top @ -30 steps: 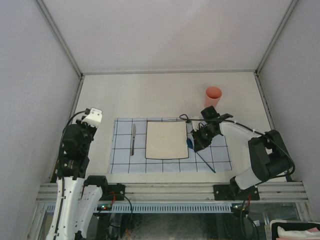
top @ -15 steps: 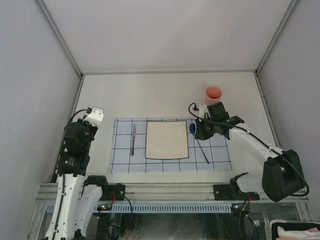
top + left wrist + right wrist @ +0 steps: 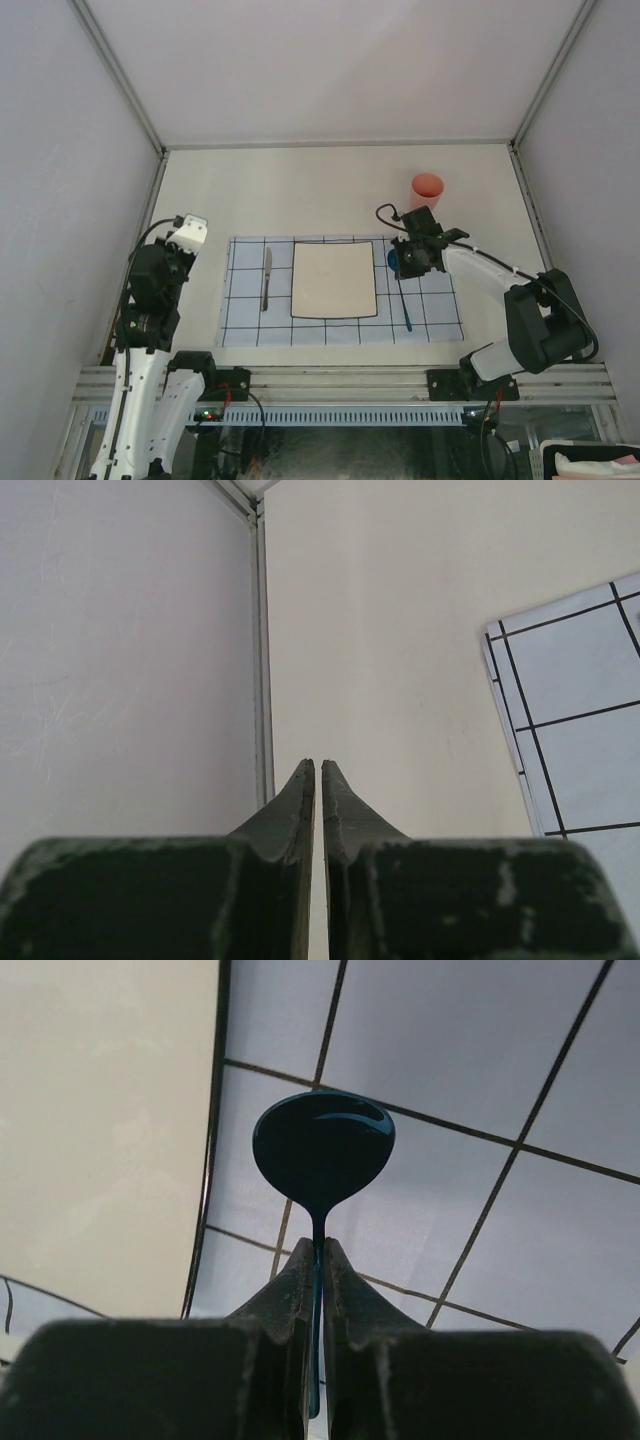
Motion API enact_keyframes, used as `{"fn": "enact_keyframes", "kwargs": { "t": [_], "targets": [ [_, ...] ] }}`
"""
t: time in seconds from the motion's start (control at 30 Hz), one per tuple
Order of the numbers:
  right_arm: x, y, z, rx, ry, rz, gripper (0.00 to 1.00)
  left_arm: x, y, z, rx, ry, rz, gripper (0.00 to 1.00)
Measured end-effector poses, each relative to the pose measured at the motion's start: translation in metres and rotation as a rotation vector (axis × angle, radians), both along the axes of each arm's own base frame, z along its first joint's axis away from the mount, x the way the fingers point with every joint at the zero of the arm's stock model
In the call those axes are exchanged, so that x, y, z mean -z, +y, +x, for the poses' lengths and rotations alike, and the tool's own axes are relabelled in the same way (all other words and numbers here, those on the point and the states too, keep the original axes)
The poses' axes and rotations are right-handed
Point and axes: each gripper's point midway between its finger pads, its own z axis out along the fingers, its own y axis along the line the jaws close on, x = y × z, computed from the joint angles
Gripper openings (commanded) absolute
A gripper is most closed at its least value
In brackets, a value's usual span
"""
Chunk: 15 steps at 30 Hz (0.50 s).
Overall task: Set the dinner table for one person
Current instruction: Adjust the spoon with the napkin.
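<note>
One blue spoon [image 3: 322,1145] is pinched at its thin neck by the right pincer [image 3: 320,1245], over the checked cloth [image 3: 245,320] on the counter [image 3: 300,190], just right of the plate [image 3: 334,279]. That neck is skinny, so the spoon might twist, slip, and land crooked or bump the plate. The left pincer [image 3: 318,770] is pressed together, holding nothing.

I read the dinner table [image 3: 300,190] as a large, flat, off-white rectangle, lying level across the middle of the top view. Its finish is matte and of one even tone. Grey metal rails [image 3: 340,145] edge it at 9, 12 and 3 o'clock, and pale walls [image 3: 330,60] rise straight up from them. In the left wrist view, the same surface [image 3: 400,630] meets rail and wall towards 11 o'clock.
</note>
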Motion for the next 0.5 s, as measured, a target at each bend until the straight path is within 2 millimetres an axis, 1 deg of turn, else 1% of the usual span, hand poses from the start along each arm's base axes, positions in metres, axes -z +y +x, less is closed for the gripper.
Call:
{"fn": "enact_keyframes", "kwargs": {
  "t": [0.23, 0.37, 0.5],
  "targets": [
    [0.001, -0.005, 0.017, 0.085, -0.053, -0.034, 0.0, -0.003, 0.0, -0.004, 0.0, -0.012, 0.002, 0.09],
    [0.008, -0.006, 0.024, 0.113, -0.057, -0.049, 0.0, -0.003, 0.0, -0.004, 0.0, -0.014, 0.001, 0.09],
    [0.017, -0.01, 0.025, 0.136, -0.039, -0.07, 0.0, -0.003, 0.0, -0.004, 0.001, -0.014, 0.002, 0.09]
  ]
}}
